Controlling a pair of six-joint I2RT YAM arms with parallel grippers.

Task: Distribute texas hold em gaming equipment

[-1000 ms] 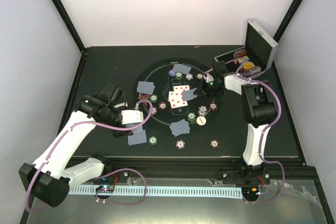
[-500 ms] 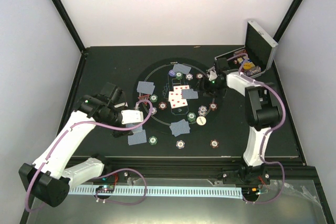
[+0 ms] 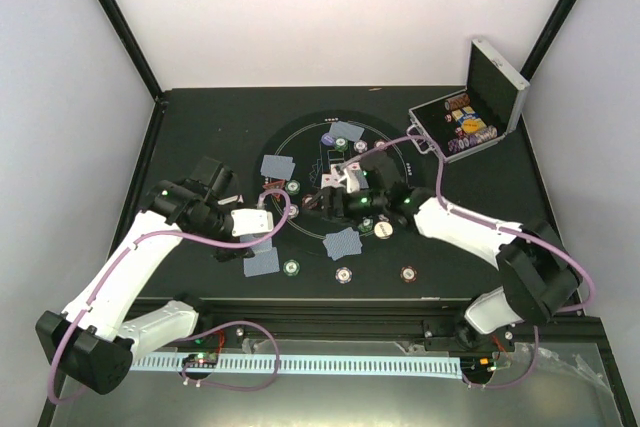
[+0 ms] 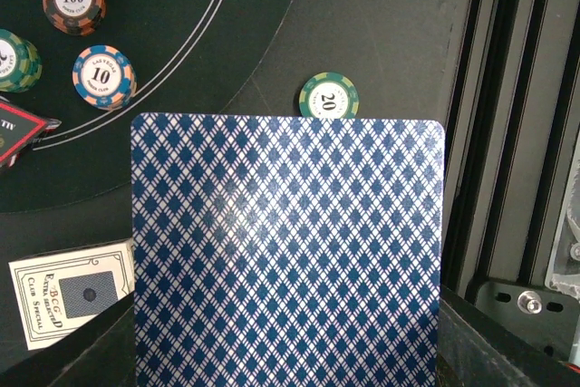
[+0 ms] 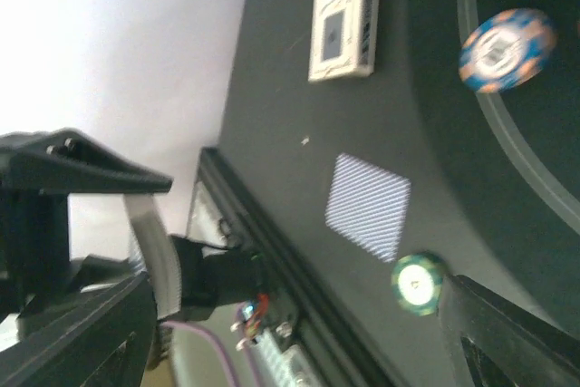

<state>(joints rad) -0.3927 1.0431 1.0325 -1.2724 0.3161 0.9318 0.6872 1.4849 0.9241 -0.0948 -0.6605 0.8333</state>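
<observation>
left gripper (image 3: pixel 252 245): pinching a deck of blue-backed cards (image 3: pixel 262 262)
right gripper (image 3: pixel 328 190): over mat (image 3: pixel 300 142) centre
metal case (image 3: pixel 497 82): lid up, back right

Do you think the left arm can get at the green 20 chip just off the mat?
Probably: the green chip lies close, nothing between, though the left gripper is shut on a deck of cards.

Right arm (image 3: pixel 455 225): swung away from the silver case (image 3: pixel 495 72), now stretched leftward across the black mat (image 3: pixel 300 142).
Right hand (image 3: pixel 330 197): formerly closed beside the case, now over the mat's middle, fingers parted.
Case chips (image 3: pixel 465 127): no longer screened.
</observation>
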